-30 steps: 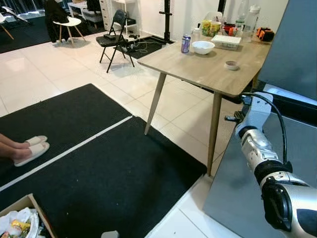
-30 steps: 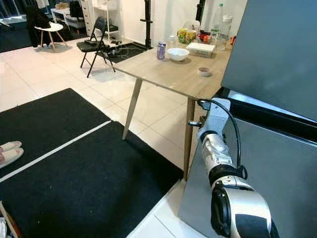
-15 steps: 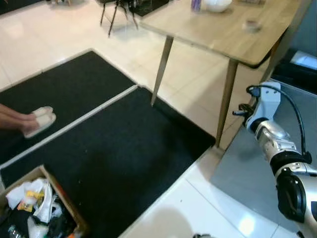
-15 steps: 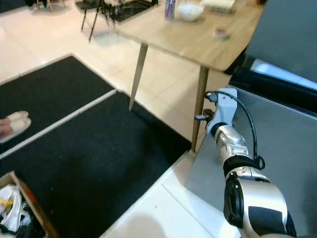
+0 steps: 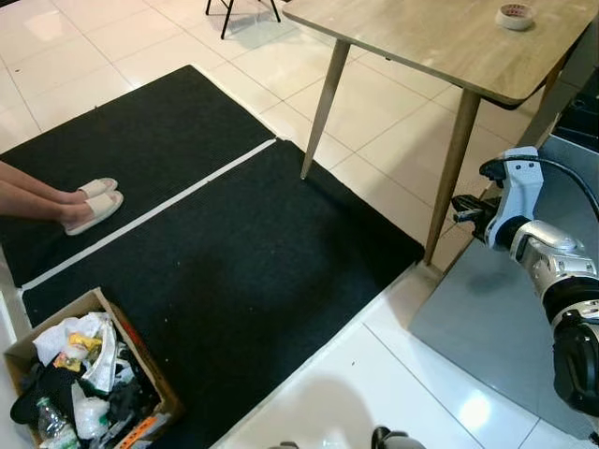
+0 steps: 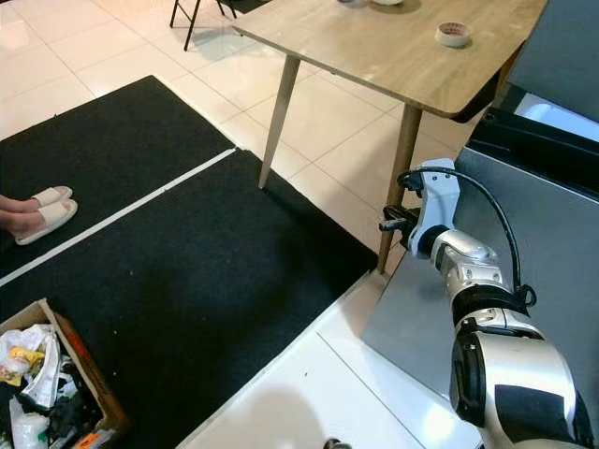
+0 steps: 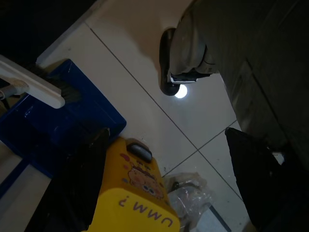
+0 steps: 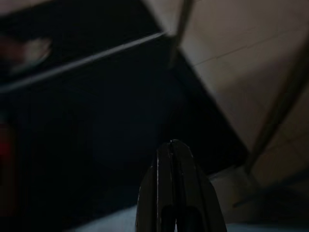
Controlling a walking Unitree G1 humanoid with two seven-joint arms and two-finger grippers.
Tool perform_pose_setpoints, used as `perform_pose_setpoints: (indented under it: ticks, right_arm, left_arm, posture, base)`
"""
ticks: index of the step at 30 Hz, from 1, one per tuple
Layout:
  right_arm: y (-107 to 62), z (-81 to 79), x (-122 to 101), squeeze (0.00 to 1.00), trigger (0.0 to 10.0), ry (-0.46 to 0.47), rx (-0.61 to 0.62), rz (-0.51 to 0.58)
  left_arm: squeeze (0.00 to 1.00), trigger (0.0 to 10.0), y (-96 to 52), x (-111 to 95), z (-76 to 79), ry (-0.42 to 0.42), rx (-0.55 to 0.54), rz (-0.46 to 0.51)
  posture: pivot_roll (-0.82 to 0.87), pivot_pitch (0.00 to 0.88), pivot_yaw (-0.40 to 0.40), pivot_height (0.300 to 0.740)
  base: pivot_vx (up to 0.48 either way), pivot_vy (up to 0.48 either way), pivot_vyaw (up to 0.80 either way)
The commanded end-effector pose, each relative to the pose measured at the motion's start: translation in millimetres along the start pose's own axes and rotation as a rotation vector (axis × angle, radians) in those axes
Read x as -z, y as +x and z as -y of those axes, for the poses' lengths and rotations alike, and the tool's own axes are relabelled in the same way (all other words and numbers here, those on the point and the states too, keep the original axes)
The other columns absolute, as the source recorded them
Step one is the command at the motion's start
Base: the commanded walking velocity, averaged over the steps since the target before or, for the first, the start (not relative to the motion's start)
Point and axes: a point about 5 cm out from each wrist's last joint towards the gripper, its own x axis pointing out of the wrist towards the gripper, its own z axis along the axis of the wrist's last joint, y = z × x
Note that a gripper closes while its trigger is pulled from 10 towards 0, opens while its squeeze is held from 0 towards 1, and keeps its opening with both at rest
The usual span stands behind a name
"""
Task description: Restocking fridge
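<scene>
While the black mat (image 5: 187, 243) with its white stripe covers most of the tiled floor (image 5: 356, 393), a grey fridge door (image 6: 552, 234) stands open at the robot's right, its flat grey panel reaching down toward the tiles. Beside the fridge a wooden tabletop (image 6: 393, 47) rests on slanted legs, and a roll of tape (image 6: 452, 35) lies near its corner. At the robot's lower left a cardboard box (image 5: 89, 379) sits on the edge of the mat, stuffed with bags, wrappers and a bottle. Further left on the mat a person's feet in white slippers (image 5: 91, 199) point toward the middle of the room. The right arm stretches forward along the fridge door, a black cable looping over its wrist, and the right tool (image 5: 465, 208) hovers just beside the table leg, apart from it; in the right wrist view its two fingers (image 8: 175, 193) are pressed together with nothing between them. Seen in the dim left wrist view, the left tool (image 7: 164, 193) hangs low over the tiles with its black fingers (image 7: 77, 183) spread wide, and between them lies a yellow carton (image 7: 135, 198) with a cartoon print, next to a blue dustpan (image 7: 53, 125) and a crumpled clear wrapper (image 7: 190, 195).
</scene>
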Motion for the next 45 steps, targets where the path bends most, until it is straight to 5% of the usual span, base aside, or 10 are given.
perform_pose_setpoints:
  ticks: [1, 9, 15, 26, 36, 45]
  right_arm:
    - [-9.4, 9.7, 14, 0.00, 10.0, -0.066, 0.022, -0.109]
    - [-25.1, 40.2, 11, 0.00, 10.0, -0.195, 0.307, -0.229]
    - [-23.4, 44.5, -7, 0.00, 10.0, -0.180, 0.407, -0.135]
    - [-30.5, 59.1, -38, 0.00, 10.0, -0.321, 0.680, -0.044]
    - [-25.6, 52.8, -29, 0.00, 10.0, -0.253, 0.628, -0.037]
    - [-30.1, 56.9, -25, 0.00, 10.0, -0.277, 0.709, -0.035]
  left_arm:
    - [0.00, 10.0, -6.9, 22, 6.9, -0.002, 0.038, -0.076]
    - [0.00, 10.0, -11.6, 30, 4.0, -0.010, 0.027, -0.109]
    - [0.00, 10.0, -8.9, 26, 5.7, -0.011, 0.028, -0.098]
    - [0.00, 10.0, -5.7, 20, 4.9, -0.004, 0.025, -0.079]
    - [0.00, 10.0, -4.4, 17, 4.8, -0.005, 0.020, -0.075]
    - [0.00, 10.0, -2.5, 14, 5.5, 0.001, 0.025, -0.070]
  posture:
    - [0.08, 0.273, 0.042, 0.740]
    - [0.08, 0.266, 0.040, 0.740]
    - [0.09, 0.260, 0.032, 0.740]
    - [0.09, 0.241, 0.029, 0.740]
    - [0.09, 0.223, 0.027, 0.740]
    - [0.09, 0.219, 0.033, 0.740]
  base:
    - [0.000, 0.000, 0.00]
    - [0.000, 0.000, 0.00]
    - [0.000, 0.000, 0.00]
    - [0.000, 0.000, 0.00]
    - [0.000, 0.000, 0.00]
    - [0.000, 0.000, 0.00]
